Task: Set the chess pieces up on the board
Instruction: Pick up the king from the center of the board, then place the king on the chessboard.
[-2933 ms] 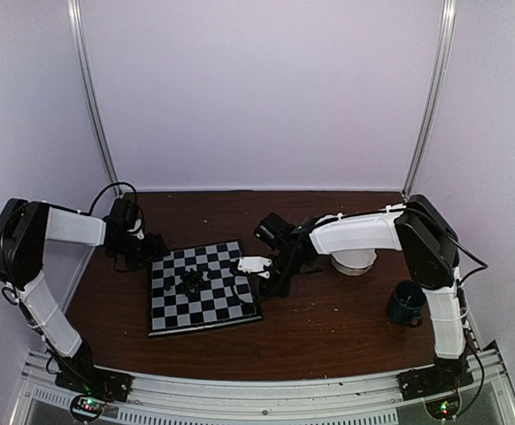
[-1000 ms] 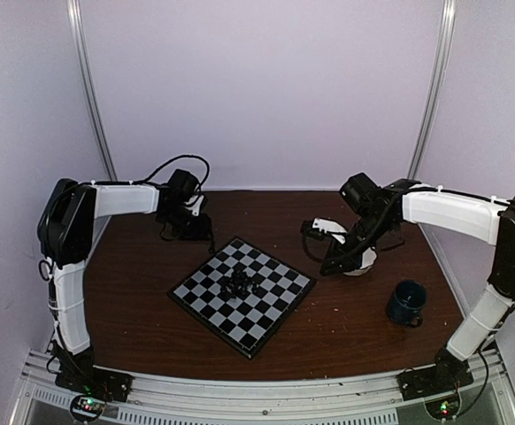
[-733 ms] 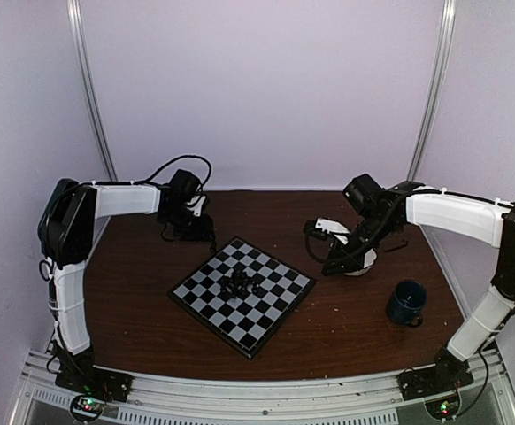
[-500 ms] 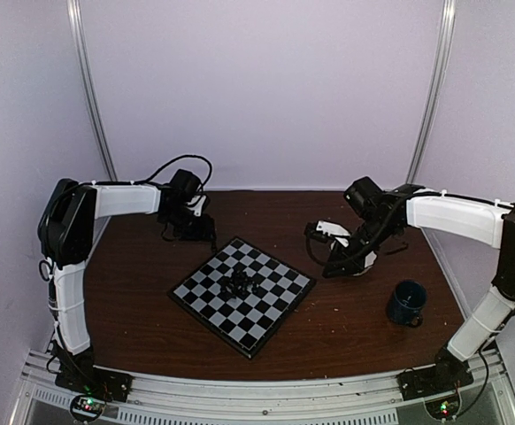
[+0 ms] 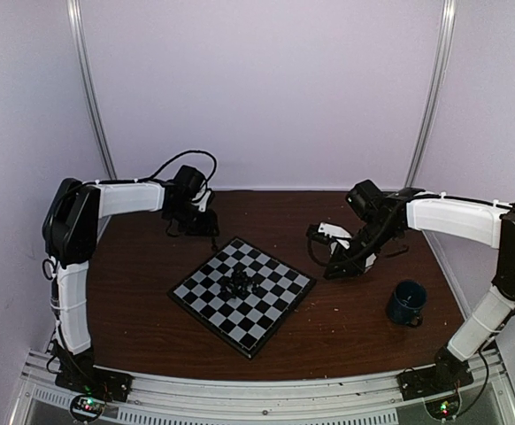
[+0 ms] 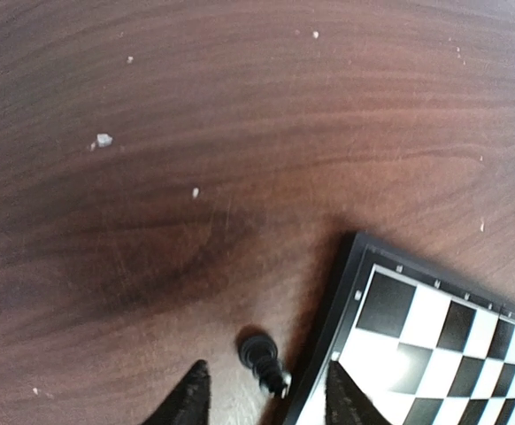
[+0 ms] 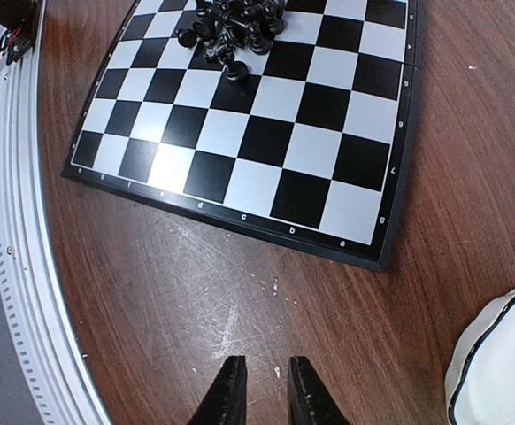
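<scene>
Board [image 5: 259, 323]: turned from square-on to a diamond on the surface, with the chess pieces [image 5: 241, 283] heaped at its centre. My left gripper [image 6: 265, 390]: about half open and empty, astride one stray piece [image 6: 261, 359] lying beside the rim. My right gripper [image 7: 265, 388]: narrowly parted, empty.
</scene>
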Action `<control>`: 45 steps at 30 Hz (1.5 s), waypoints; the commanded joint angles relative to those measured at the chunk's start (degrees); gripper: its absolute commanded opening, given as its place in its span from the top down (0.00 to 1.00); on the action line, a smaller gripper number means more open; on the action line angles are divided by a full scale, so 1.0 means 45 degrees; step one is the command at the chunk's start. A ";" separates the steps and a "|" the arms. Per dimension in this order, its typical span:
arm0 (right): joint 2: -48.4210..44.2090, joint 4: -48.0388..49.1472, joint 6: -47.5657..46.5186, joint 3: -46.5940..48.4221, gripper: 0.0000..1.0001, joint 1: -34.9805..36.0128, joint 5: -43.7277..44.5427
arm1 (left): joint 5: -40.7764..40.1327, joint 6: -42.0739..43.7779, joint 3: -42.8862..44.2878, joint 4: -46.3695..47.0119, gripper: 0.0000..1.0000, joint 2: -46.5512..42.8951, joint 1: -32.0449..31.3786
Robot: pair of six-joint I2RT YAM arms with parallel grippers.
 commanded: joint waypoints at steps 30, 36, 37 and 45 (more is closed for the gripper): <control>-0.0261 0.0491 -0.0012 -0.0513 0.82 -0.0196 0.0024 | -0.0877 0.0044 0.1086 -0.0632 0.86 0.1145 -0.0396; -0.0289 0.0497 -0.0009 -0.0532 0.82 -0.0234 0.0053 | -0.0967 0.0318 0.0946 -0.0633 0.95 0.0123 -0.0530; -0.0308 0.0527 0.0003 -0.0553 0.82 -0.0263 0.0054 | -0.1050 0.0386 0.0902 -0.0693 0.96 -0.0262 -0.0613; -0.0246 0.0682 0.0191 -0.0599 0.82 -0.1025 -0.0453 | -0.0769 0.0630 0.0075 -0.0901 0.96 -0.2625 -0.2258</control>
